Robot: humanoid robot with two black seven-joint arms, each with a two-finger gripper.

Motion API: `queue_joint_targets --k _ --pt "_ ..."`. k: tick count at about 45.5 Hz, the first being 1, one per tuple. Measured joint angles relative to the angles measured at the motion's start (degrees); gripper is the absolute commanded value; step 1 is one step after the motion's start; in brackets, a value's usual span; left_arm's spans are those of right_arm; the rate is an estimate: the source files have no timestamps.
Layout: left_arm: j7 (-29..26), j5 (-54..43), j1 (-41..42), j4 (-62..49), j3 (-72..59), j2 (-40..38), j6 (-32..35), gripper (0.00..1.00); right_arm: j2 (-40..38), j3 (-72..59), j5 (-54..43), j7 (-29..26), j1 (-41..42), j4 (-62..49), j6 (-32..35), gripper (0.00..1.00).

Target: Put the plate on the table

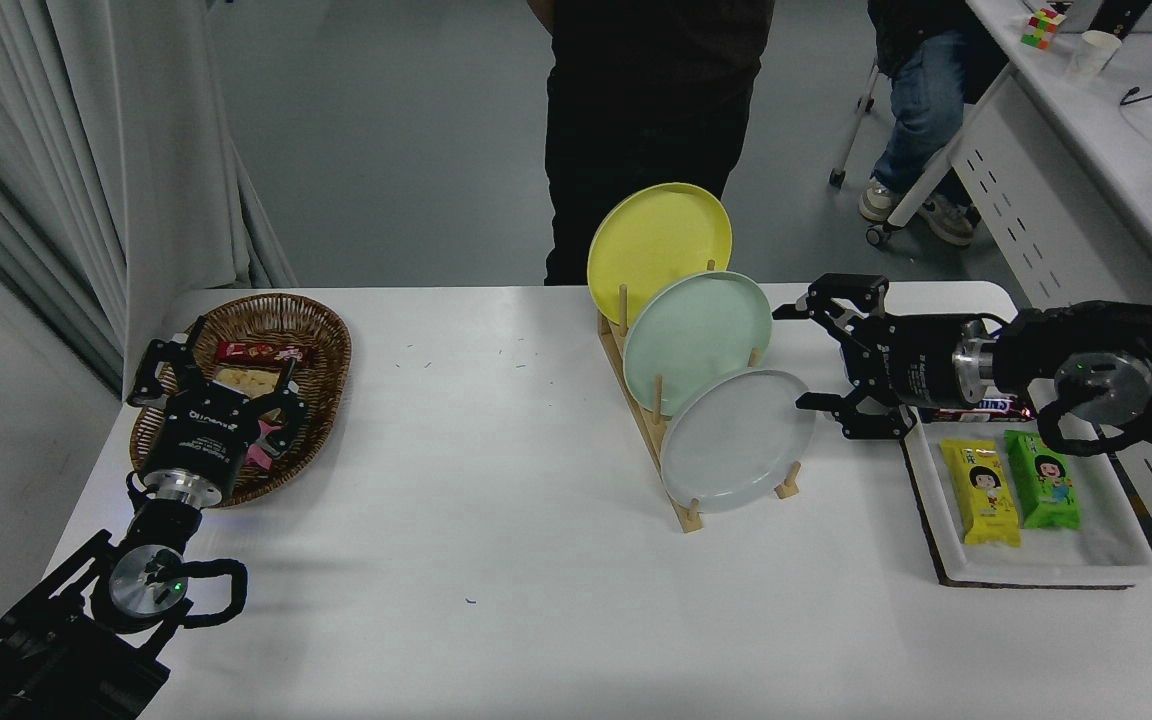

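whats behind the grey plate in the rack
A mint-green plate stands right behind the grey plate in the wooden rack, a yellow plate behind that. Their lower edges are covered.

The plate [736, 440] is round and pale grey, with a shallow raised rim. It stands on edge, leaning back, its face turned towards the camera and slightly right. It sits right of centre on the worktop [496, 520], a large white rectangle with rounded corners, and its lower edge is close above that surface.
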Motion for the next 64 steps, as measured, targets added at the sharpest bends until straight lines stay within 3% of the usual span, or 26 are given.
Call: queue_joint_targets --k 29,64 --pt "0.00 0.01 0.00 0.00 0.00 0.02 0.00 0.98 -0.72 4.84 1.66 -3.81 -2.01 4.29 -12.11 1.00" --pt "0.00 0.01 0.00 0.00 0.00 0.02 0.00 0.98 2.09 7.53 1.43 -4.04 -2.85 6.39 -18.72 1.00"
